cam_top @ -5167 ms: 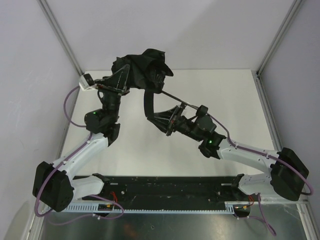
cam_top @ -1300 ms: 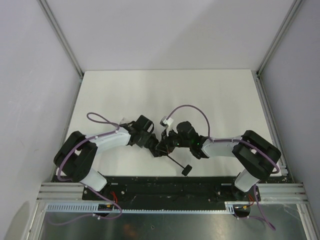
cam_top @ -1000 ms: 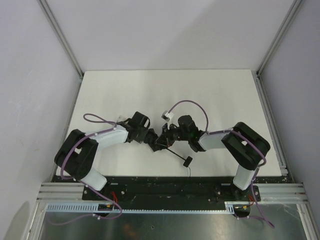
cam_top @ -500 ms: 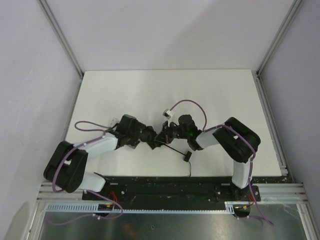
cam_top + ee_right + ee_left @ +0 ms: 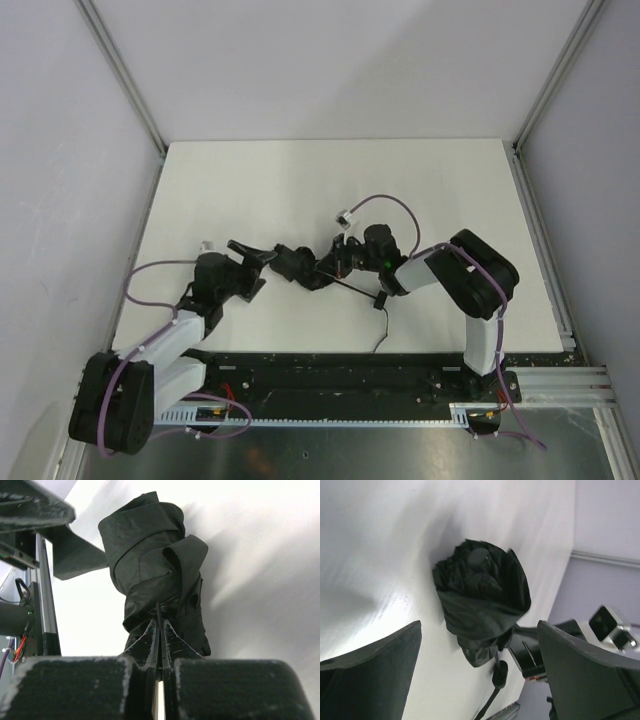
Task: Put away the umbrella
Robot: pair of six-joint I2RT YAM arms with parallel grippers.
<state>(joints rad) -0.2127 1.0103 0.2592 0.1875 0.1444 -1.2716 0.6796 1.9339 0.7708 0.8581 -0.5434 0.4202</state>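
The umbrella (image 5: 296, 266) lies folded into a crumpled black bundle on the white table, in the near middle. Its thin shaft runs right to the small knob (image 5: 381, 300), and the strap trails toward the front edge. My right gripper (image 5: 333, 268) is shut on the shaft just behind the fabric (image 5: 155, 565), its fingertips (image 5: 152, 635) pinching the thin rod. Left of the bundle, my left gripper (image 5: 247, 265) is open and apart from it. In the left wrist view the umbrella (image 5: 480, 595) sits ahead, between the wide-spread fingers (image 5: 375, 675).
The table (image 5: 450, 200) has metal frame posts at its left and right sides and a black rail (image 5: 340, 372) along the near edge. Purple cables loop over both arms.
My left gripper has opened, let go of the umbrella and come down close to the table. The right gripper stays shut on the shaft, and the bundle has come down onto the table.
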